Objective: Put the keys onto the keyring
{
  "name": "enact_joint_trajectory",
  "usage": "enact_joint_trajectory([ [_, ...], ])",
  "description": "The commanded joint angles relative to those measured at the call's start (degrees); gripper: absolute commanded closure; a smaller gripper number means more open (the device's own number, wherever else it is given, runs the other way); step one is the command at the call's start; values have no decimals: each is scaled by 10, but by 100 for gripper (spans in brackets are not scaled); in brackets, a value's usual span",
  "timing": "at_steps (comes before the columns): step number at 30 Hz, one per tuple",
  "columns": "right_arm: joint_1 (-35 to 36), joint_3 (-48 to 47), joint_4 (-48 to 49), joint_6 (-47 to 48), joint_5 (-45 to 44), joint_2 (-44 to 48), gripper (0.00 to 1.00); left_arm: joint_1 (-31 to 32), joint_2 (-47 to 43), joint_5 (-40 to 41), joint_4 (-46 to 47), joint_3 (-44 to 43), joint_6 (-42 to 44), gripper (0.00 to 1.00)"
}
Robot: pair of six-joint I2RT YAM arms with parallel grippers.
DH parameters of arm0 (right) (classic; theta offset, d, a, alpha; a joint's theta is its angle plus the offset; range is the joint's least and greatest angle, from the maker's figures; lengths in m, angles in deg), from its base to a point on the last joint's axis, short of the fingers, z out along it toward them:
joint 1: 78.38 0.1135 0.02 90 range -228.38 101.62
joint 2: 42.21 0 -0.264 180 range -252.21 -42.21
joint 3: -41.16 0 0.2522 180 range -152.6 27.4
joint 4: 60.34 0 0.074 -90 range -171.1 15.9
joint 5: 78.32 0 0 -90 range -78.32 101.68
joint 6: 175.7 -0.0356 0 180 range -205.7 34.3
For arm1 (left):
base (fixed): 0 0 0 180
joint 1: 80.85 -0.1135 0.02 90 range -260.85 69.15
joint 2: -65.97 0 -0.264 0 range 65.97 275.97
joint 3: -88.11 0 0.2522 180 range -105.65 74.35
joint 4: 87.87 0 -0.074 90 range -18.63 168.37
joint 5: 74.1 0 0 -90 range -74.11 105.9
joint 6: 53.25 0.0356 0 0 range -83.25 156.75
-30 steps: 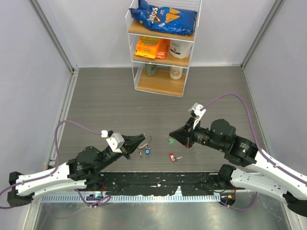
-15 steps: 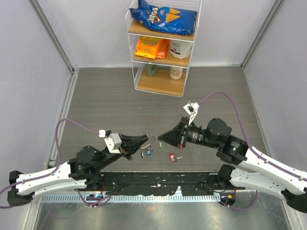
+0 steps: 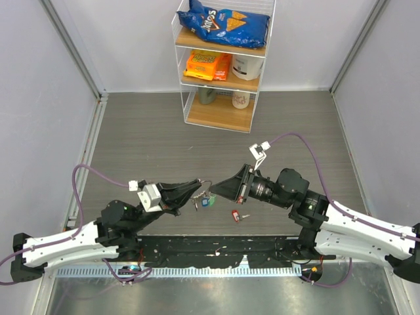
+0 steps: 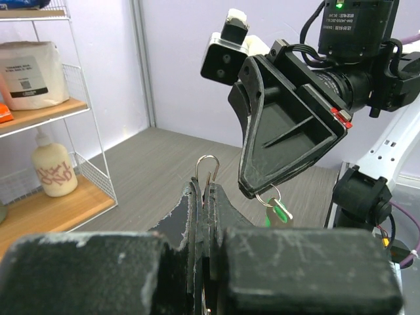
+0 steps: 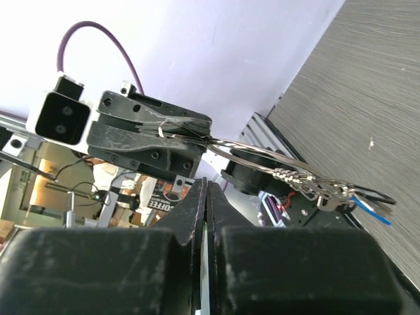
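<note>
My left gripper point(image 3: 195, 188) is shut on the keyring point(image 4: 207, 169), a thin silver wire ring that stands up out of its closed jaws. A short chain and a blue key point(image 3: 207, 201) hang from the ring. My right gripper point(image 3: 218, 189) is shut on a green key point(image 4: 279, 212) and holds it just right of the ring, tips almost meeting. In the right wrist view the jaws point(image 5: 205, 185) are closed with a green sliver between them, and the ring wire point(image 5: 256, 156) runs across above. A red key point(image 3: 236, 214) lies on the table.
A wire shelf unit point(image 3: 223, 65) with a chip bag, orange packets and bottles stands at the back centre. Grey side walls close in the table. A black rail point(image 3: 216, 249) runs along the near edge between the arm bases.
My right gripper has moved left with the green key, up to the left gripper's tip. The left gripper has risen slightly with the keyring, so the blue key now hangs a little higher.
</note>
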Motion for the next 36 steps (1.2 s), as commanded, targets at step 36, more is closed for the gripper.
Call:
enact_joint_trajectory([
  [36, 44, -12, 194, -96, -138, -63, 94, -2, 0, -3, 119, 13, 47, 100],
])
